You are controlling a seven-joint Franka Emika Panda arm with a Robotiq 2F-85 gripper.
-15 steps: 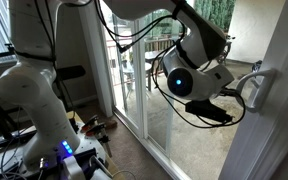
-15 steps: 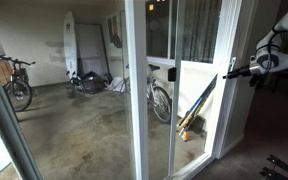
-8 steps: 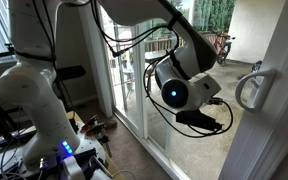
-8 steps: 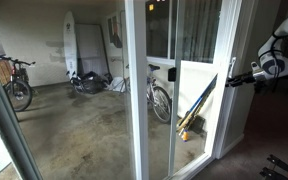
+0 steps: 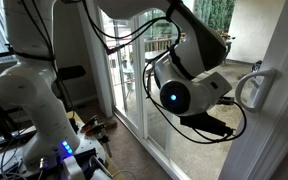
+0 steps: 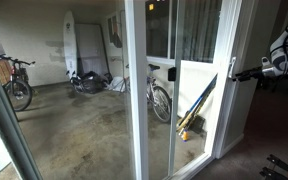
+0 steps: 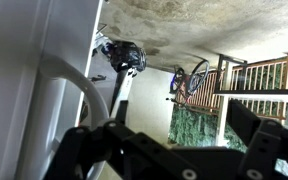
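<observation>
A white loop handle [image 5: 252, 88] sits on the white frame of a sliding glass door [image 6: 199, 100]; it also shows in the wrist view [image 7: 76, 82] at the left. My gripper [image 5: 216, 127] hangs just below and beside the handle, apart from it. In the wrist view the gripper [image 7: 174, 150] is open, its two black fingers [image 7: 84, 150] spread wide with nothing between them. The handle lies outside the jaws, to the left of the left finger. In an exterior view the gripper [image 6: 246, 72] points at the door edge near the handle [image 6: 232, 66].
The robot's white base [image 5: 34, 100] and loose cables [image 5: 94, 125] stand on a table indoors. Outside the glass are a concrete patio, bicycles [image 6: 159, 95] [image 6: 14, 85], a white surfboard [image 6: 70, 45] against the wall and a wooden railing [image 7: 249, 75].
The wrist has swung and dropped a little beside the handle. In an exterior view the arm has drawn slightly back from the door edge. The gripper stays open and empty.
</observation>
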